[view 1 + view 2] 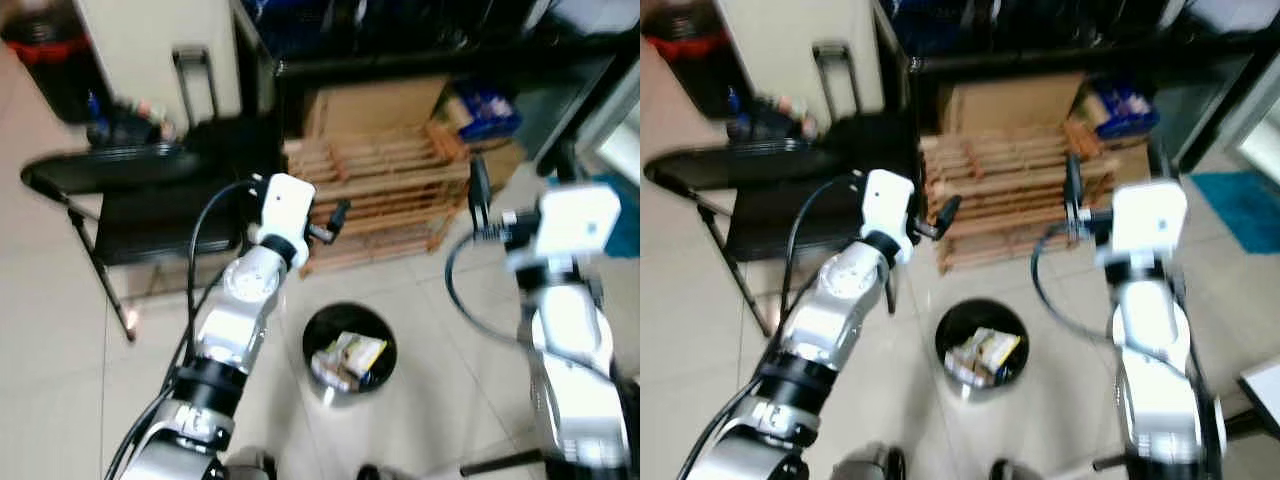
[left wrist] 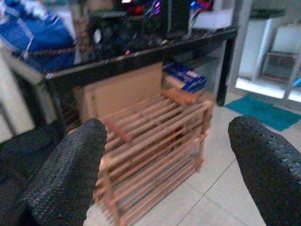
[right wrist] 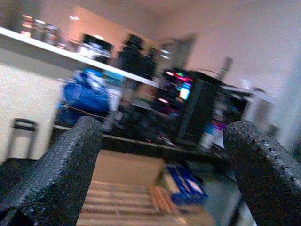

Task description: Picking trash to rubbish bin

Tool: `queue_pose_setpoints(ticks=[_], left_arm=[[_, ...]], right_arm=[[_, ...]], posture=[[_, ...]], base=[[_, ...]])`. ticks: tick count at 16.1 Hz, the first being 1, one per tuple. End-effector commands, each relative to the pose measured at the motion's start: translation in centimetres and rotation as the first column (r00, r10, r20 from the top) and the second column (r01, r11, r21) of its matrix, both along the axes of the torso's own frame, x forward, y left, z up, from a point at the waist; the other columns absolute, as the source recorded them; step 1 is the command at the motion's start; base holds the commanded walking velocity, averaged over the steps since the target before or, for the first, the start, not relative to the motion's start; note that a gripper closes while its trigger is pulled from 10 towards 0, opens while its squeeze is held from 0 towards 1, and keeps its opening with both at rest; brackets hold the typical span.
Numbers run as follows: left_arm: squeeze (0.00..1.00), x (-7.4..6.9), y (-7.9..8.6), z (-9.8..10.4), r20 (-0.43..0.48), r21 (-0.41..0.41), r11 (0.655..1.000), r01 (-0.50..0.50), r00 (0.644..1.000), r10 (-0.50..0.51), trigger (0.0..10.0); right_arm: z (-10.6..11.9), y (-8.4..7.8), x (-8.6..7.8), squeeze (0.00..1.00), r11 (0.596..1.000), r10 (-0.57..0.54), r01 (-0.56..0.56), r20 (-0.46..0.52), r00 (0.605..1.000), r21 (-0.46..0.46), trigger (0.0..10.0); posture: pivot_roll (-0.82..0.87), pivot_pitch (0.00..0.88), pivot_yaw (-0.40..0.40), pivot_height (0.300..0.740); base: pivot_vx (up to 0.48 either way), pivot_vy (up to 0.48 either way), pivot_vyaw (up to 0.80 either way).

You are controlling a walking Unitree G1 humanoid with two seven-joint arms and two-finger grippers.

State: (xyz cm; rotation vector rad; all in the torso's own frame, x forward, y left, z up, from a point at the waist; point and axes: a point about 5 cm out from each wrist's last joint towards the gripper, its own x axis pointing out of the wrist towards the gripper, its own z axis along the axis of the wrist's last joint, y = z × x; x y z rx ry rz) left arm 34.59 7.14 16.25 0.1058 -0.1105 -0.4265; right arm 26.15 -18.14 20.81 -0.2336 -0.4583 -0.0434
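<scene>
Left gripper (image 2: 164, 165) and right gripper (image 3: 162, 174): fingers spread wide, nothing held, raised toward wooden rack (image 1: 385, 185). Rubbish bin (image 1: 312, 335) on floor below, between both arms, wrappers (image 1: 350, 358) already inside. Empty open jaws above bin suggest release finished; further trash not identifiable.

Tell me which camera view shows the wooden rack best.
The left wrist view: the wooden rack sits large between the open fingers. Both eye views show it smaller, partly behind the arms; the right wrist view catches just its top slats.
</scene>
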Motion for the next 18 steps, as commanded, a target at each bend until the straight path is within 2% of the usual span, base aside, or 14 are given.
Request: queue_pose_setpoints(ticks=[1, 4, 7, 16, 18], left_arm=[[0.0, 0.0, -1.3, 0.5, 0.025, 0.007, 1.0, 0.027, 0.999, -0.027, 10.0], [0.0, 0.2, -3.0, 1.3, 0.041, -0.06, 0.996, 0.06, 0.998, -0.058, 10.0], [0.0, 0.6, -3.3, 1.4, 0.042, -0.076, 0.996, 0.056, 0.998, -0.052, 10.0], [0.0, 1.0, -3.9, 1.3, 0.035, -0.091, 0.994, 0.056, 0.998, -0.053, 10.0], [0.0, 1.0, -4.0, 1.1, 0.032, -0.083, 0.994, 0.069, 0.997, -0.067, 10.0]], right_arm=[[0.2, -0.6, -0.7, 0.0, 0.999, -0.047, 0.047, -0.012, 0.999, 0.001, 10.0], [1.1, -0.5, -1.7, 0.0, 0.997, -0.08, 0.08, -0.024, 0.997, 0.012, 10.0], [1.9, -0.4, -1.9, 0.0, 0.996, -0.091, 0.091, -0.024, 0.996, 0.013, 10.0], [1.8, -0.2, -1.7, 0.0, 0.993, -0.116, 0.117, -0.062, 0.991, 0.01, 10.0], [1.6, 0.1, -1.8, 0.0, 0.993, -0.114, 0.116, -0.071, 0.991, 0.019, 10.0]], posture=[[0.1, 0.034, -0.032, 0.74], [0.07, 0.024, -0.031, 0.74], [0.07, 0.014, -0.029, 0.74], [0.06, 0.022, -0.021, 0.74], [0.05, 0.025, -0.014, 0.74]], base=[[0.0, 0.0, -0.8], [0.0, 0.0, -0.8], [0.0, 0.0, -0.8], [0.0, 0.0, -0.8], [0.0, -0.135, -0.2]])
